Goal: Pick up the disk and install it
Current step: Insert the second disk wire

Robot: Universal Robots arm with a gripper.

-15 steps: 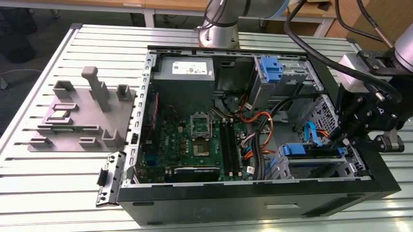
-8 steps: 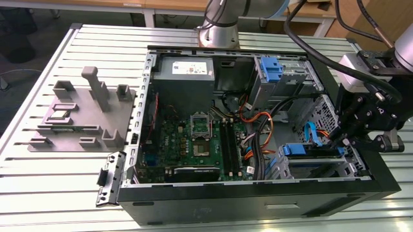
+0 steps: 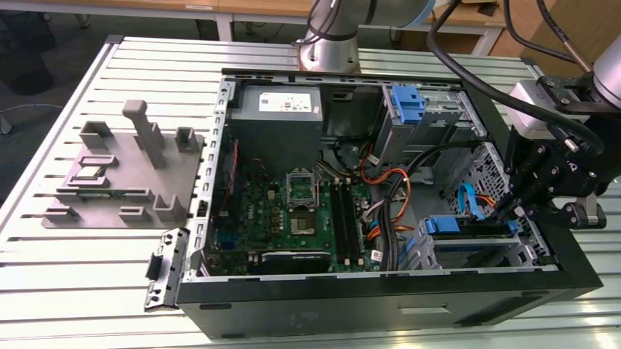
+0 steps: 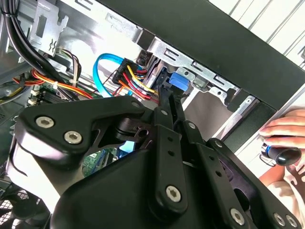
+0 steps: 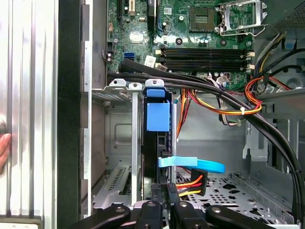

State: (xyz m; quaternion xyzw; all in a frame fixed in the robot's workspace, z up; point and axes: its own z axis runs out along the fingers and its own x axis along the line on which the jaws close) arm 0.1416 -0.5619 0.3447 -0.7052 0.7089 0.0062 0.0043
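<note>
The disk (image 3: 454, 225) stands on edge in the drive cage (image 3: 485, 251) at the near corner of the open computer case, on the exterior view's right. In the first wrist view the disk (image 5: 157, 117) shows edge-on, a thin dark slab with a blue carrier tab, set between the cage's metal rails. My gripper (image 3: 507, 214) hangs over that cage. In both wrist views its black fingers (image 5: 153, 210) close narrowly on the disk's edge (image 4: 178, 80). The gripper (image 5: 165, 200) is shut on the disk.
A blue data cable (image 5: 190, 164) and red-yellow power wires (image 5: 188, 183) lie right beside the disk. Thick black cables (image 5: 200, 88) cross above the cage. Another blue carrier (image 3: 408, 105) sits in the far bay. A person's hand (image 4: 281, 138) rests outside the case wall. A grey fixture (image 3: 116, 174) lies left.
</note>
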